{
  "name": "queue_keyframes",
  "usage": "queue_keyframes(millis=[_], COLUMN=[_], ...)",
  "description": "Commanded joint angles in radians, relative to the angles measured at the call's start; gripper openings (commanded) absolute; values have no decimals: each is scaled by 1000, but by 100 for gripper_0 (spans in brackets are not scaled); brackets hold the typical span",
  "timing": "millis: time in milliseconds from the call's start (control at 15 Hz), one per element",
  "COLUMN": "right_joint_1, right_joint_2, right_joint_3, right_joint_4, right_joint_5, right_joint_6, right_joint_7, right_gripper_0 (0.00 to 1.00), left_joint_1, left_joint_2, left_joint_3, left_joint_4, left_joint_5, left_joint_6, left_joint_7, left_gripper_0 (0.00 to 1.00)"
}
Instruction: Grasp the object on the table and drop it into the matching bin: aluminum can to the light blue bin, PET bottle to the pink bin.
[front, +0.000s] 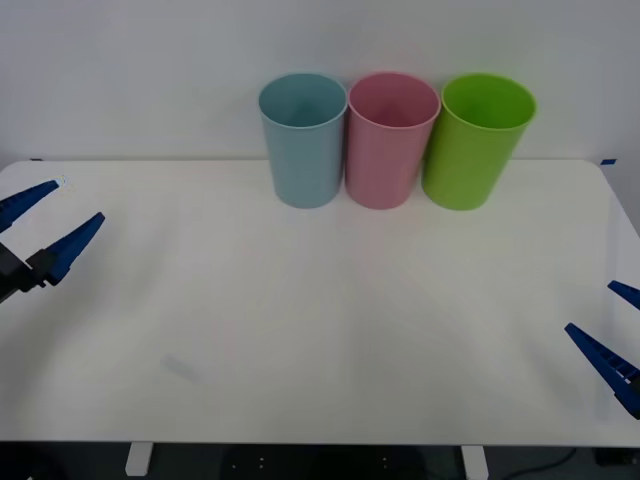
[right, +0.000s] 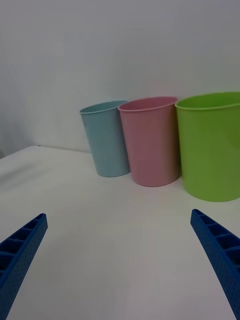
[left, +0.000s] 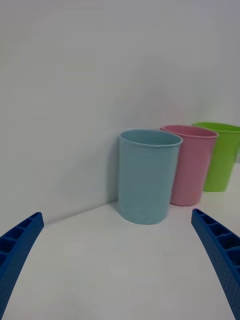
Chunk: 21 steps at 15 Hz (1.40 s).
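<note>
The light blue bin (front: 303, 150) (right: 107, 145) (left: 149, 177) and the pink bin (front: 392, 150) (right: 151, 145) (left: 192, 165) stand side by side at the back middle of the white table (front: 320, 300). The object, whether aluminum can or PET bottle, is out of view. My left gripper (front: 75, 202) (left: 117, 214) hovers open at the table's left edge with nothing between its fingers. At the front right edge my right gripper (front: 590, 308) (right: 119, 215) is open too, and holds nothing. Both point toward the bins from far off.
A lime green bin (front: 477, 145) (right: 210, 147) (left: 217, 155) stands right of the pink one, touching it. A white wall rises just behind the three bins. The tabletop spreads wide between the grippers and the bins.
</note>
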Motion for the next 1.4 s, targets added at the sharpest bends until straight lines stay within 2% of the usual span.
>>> queue_keyframes(millis=[67,467,733,1400], right_joint_1=[0,0,0,0], right_joint_2=[0,0,0,0], right_joint_3=[0,0,0,0], right_joint_4=[0,0,0,0], right_joint_5=[0,0,0,0], right_joint_6=[0,0,0,0], right_joint_7=[0,0,0,0], right_gripper_0=[100,100,100,100], left_joint_1=[56,191,275,320], left_joint_2=[35,58,58,58], left_joint_3=[10,48,103,112], left_joint_4=[-18,-95,-165,-167], left_joint_5=[21,90,103,144], left_joint_6=[-17,-23,-31,-34], left_joint_7=[-22,-60,-63,-68], left_gripper_0=[100,100,100,100])
